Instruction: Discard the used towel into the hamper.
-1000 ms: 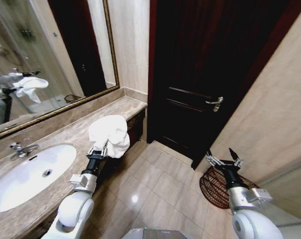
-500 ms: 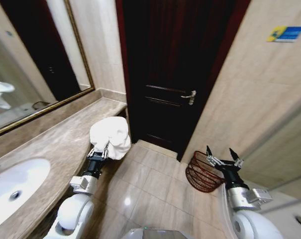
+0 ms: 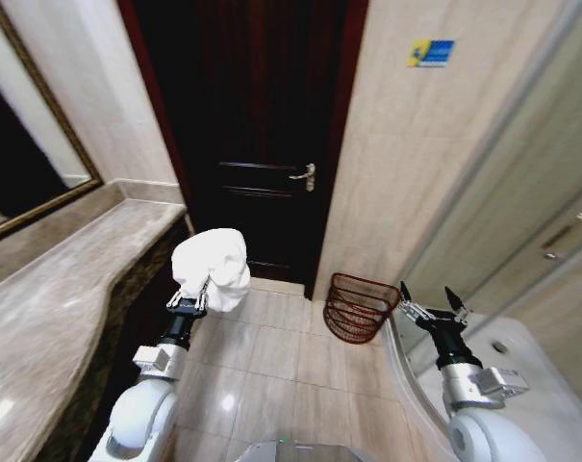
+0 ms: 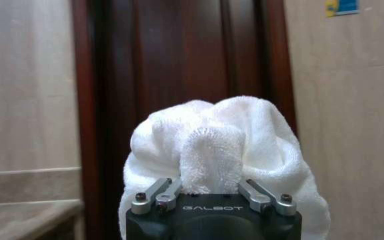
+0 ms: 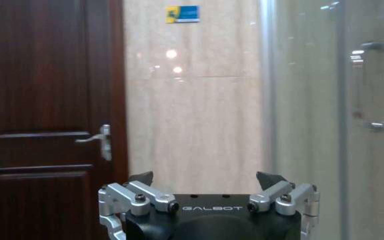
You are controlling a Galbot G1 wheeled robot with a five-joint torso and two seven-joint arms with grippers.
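Against the tiled wall just right of the dark wooden door (image 3: 257, 135) stands the hamper (image 3: 359, 306), on the floor, upright, open top facing up. Left gripper (image 3: 188, 301) is raised in front of the door, left of the hamper and well apart from it, fingers closed on a bunched white towel (image 3: 212, 267) that bulges above them. Right gripper (image 3: 433, 302) is held up just right of the hamper, fingers spread wide, holding nothing. Marble counter (image 3: 50, 289) lies to the door's left
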